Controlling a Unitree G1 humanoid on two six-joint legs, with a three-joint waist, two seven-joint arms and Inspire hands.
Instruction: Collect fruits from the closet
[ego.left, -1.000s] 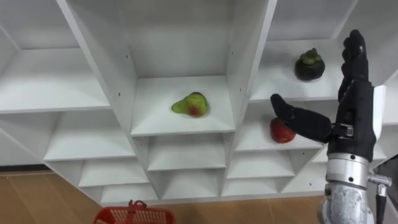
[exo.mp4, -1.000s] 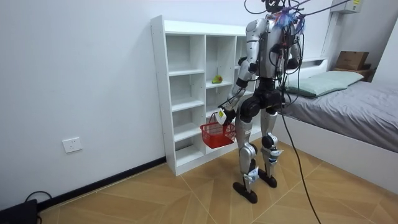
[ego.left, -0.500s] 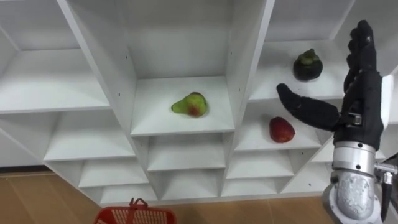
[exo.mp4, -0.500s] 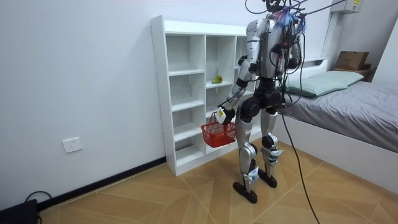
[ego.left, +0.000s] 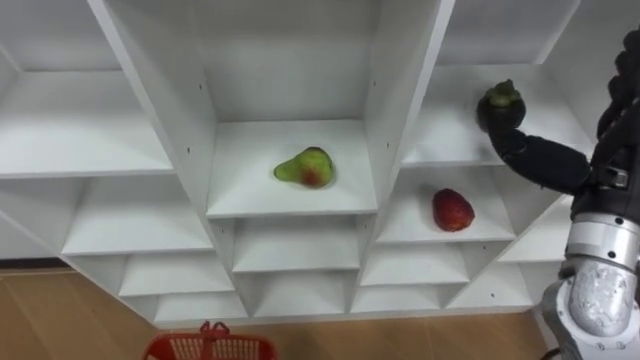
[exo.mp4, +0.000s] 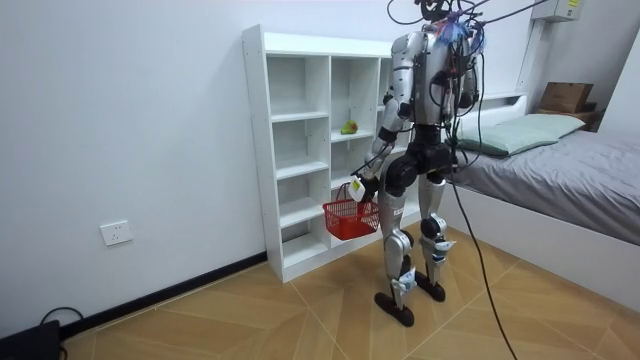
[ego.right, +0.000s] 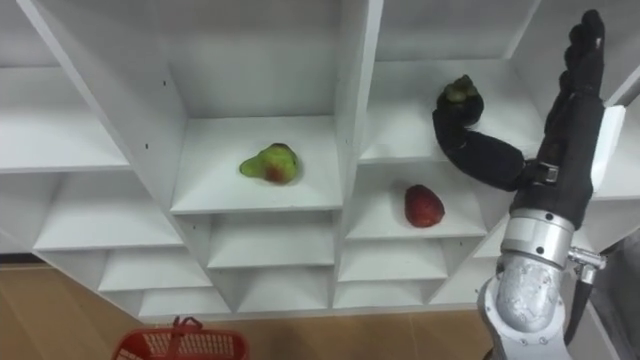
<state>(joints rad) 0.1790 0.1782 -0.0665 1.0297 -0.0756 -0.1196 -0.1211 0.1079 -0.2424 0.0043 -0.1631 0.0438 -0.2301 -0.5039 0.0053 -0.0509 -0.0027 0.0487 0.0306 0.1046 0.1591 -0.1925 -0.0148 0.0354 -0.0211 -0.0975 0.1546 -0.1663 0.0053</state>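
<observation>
- The robot stands close in front of a tall white closet of open square compartments (ego.left: 398, 90), seen at the middle of the room view. A grey bed (exo.mp4: 585, 160) lies at the right of that view, behind the robot.
- A dark round mangosteen with a green cap (ego.left: 502, 97) sits on a shelf in the upper right of the eye views.
- The right hand (ego.right: 572, 140) is raised at the right edge of the eye views, level with that shelf. Its fingers (ego.right: 583, 45) point straight up and its thumb (ego.right: 480, 150) is spread wide towards the left. The hand is apart, not clamped on anything.
- The thumb's tip lies over the lower front of the mangosteen. Whether it actually touches the fruit cannot be told.
- A red rounded fruit (ego.left: 452, 209) lies one compartment below the mangosteen, right of centre and apart from the hand.
- A green pear-shaped fruit with a red blush (ego.left: 306, 167) lies on its side in the centre compartment, one column to the left.
- A red plastic basket with a hoop handle (exo.mp4: 350, 215) hangs low beside the robot's thigh, near the closet's lower shelves. Its rim shows at the bottom edge of the eye views, left of centre.
- The left hand (exo.mp4: 360, 184) is lowered and closed round the basket's handle.
</observation>
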